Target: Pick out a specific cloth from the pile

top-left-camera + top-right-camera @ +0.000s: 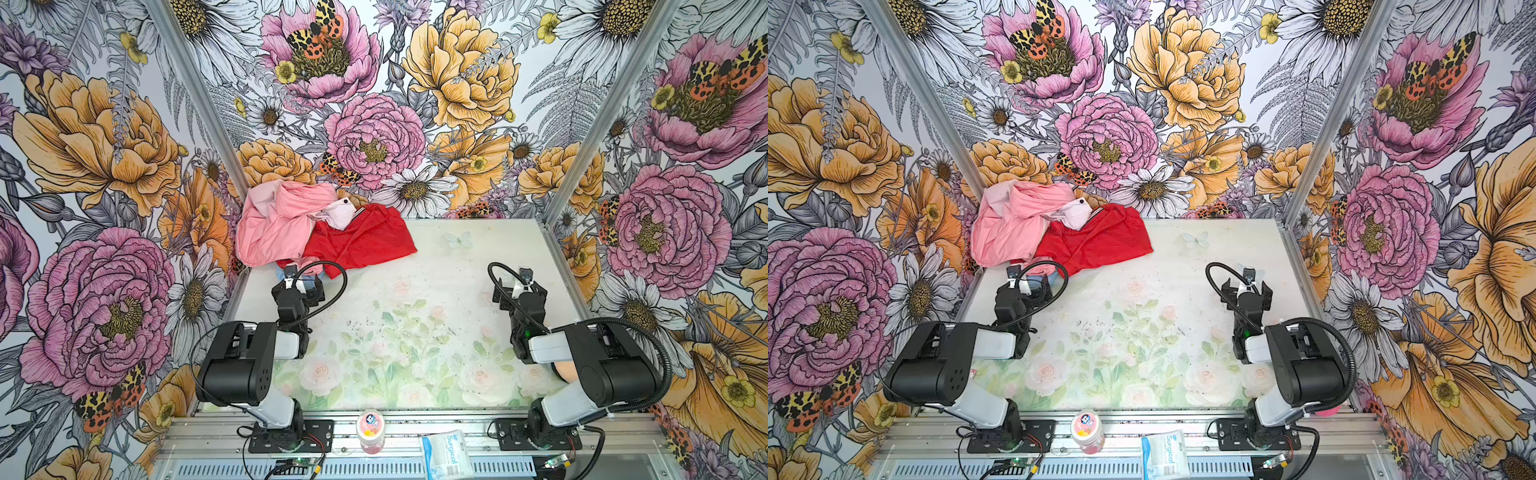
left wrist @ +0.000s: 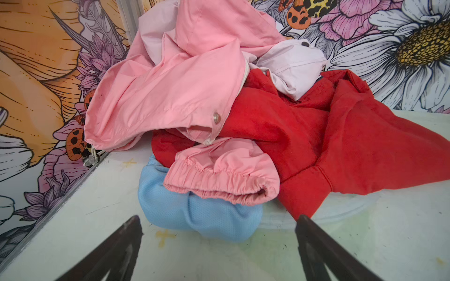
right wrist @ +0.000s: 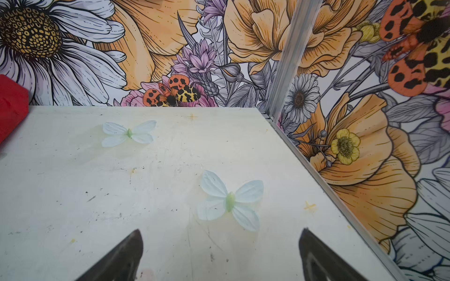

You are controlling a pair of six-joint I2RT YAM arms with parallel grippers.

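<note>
Left fingers (image 2: 121, 248) gape wide, empty; the light sky-blue soft cloth (image 2: 194, 216) bulges just ahead at their twelve o'clock, tucked under the salmon-pink jacket (image 2: 170, 85) and bright red shirt (image 2: 328, 141). Right fingers (image 3: 121, 255), equally open and empty, sit far off at three o'clock.

pile (image 1: 316, 232): far left corner of table (image 1: 449, 266)
cloth (image 1: 281, 275): blue sliver under pile, beside left gripper (image 1: 301, 280)

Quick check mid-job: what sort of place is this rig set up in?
Likely a staged lab test booth, not a home: floral-printed walls on aluminium framing, left arm and right arm bolted to a front rail, and a garment pile on a printed tabletop.
</note>
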